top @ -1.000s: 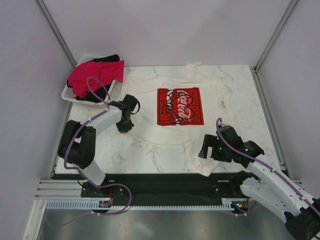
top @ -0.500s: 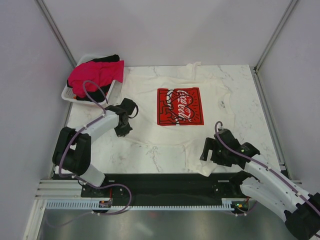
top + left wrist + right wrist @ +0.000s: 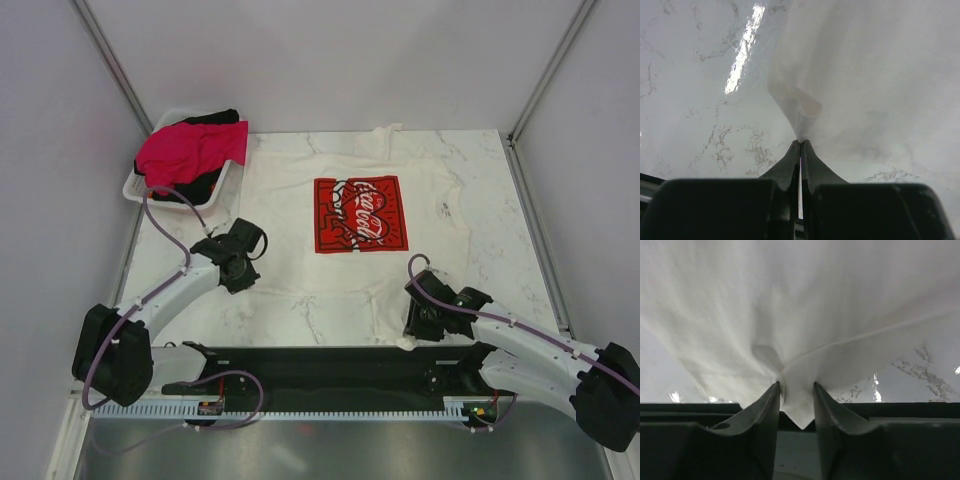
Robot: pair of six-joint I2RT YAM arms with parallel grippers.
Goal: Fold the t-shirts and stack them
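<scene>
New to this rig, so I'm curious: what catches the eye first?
A white shirt with a red logo lies spread flat in the middle. A red-pink shirt is heaped in the basket at the far left corner. The left gripper pinches the white shirt's edge; the right gripper straddles its near corner.

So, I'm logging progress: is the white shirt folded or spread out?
Spread out: the white shirt lies flat on the table, red logo fully showing, unfolded.

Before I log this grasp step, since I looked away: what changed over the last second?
Left gripper drew back toward its base and shut on the white t-shirt at its left edge. Right gripper slid nearer, jaws narrowing around the near corner. Shirt stays spread; red-pink shirt stays in the basket.
</scene>
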